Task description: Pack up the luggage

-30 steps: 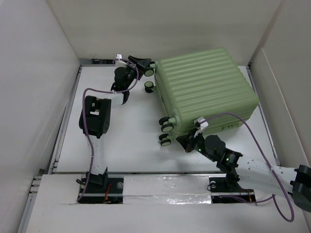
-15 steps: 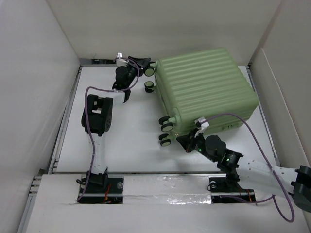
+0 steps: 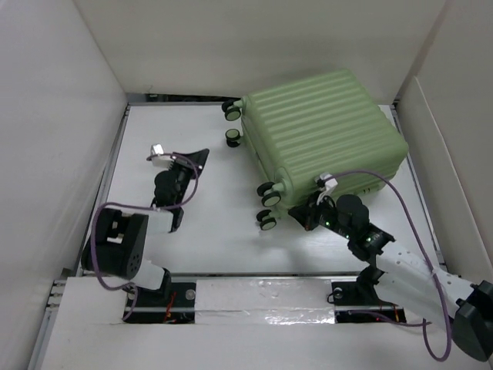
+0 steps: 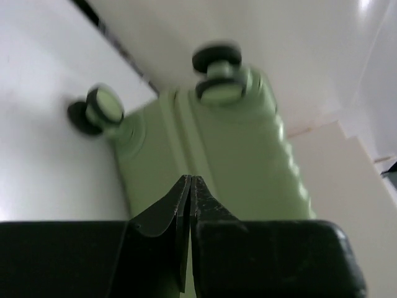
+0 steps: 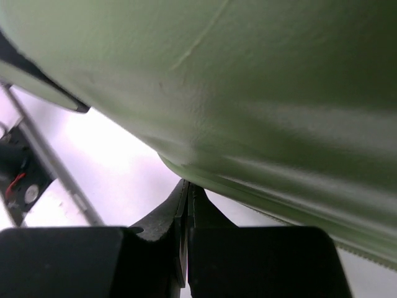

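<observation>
So the luggage (image 3: 323,131) is lying closed on its ribbed side at the far right of the table (image 3: 216,208), with its caster wheels (image 3: 268,222) sticking out to the left. The left gripper (image 3: 202,154) is hanging out over bare table left of it, well apart, pointing at the wheel end with its jaws clenched on nothing. The right gripper (image 3: 300,217) is also squeezing on nothing, its tips sitting right at the shell's near bottom edge.
</observation>
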Action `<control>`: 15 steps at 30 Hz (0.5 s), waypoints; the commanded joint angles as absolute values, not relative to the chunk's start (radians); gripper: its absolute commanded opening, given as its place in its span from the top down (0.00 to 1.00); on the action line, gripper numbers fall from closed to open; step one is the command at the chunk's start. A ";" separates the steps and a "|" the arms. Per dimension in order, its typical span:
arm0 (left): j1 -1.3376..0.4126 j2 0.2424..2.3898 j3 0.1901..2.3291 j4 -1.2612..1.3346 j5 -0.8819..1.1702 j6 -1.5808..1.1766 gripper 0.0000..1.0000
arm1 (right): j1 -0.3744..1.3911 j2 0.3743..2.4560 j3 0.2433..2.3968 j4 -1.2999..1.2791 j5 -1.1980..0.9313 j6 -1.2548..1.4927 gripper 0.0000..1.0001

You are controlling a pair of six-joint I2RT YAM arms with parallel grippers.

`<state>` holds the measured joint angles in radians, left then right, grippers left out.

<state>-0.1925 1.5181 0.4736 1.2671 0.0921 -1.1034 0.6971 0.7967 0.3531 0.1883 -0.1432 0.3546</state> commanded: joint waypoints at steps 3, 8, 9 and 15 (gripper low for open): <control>-0.308 1.298 0.319 1.329 0.032 -0.956 1.00 | 0.520 0.818 0.517 0.295 -0.205 0.305 1.00; -0.425 1.279 0.408 1.172 0.242 -0.850 0.93 | 0.593 0.715 0.379 0.269 -0.192 0.356 1.00; -0.455 1.284 0.428 1.140 0.264 -0.829 0.83 | 0.616 0.662 0.345 0.261 -0.177 0.370 1.00; -0.600 1.371 0.482 1.215 0.498 -0.768 0.20 | 0.629 0.422 0.255 -0.090 -0.006 0.423 1.00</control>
<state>-0.5743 1.3483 0.4488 1.1576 0.3428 -0.8284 0.6044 0.5121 0.2523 0.0513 -0.0547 0.3855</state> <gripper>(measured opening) 0.778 0.012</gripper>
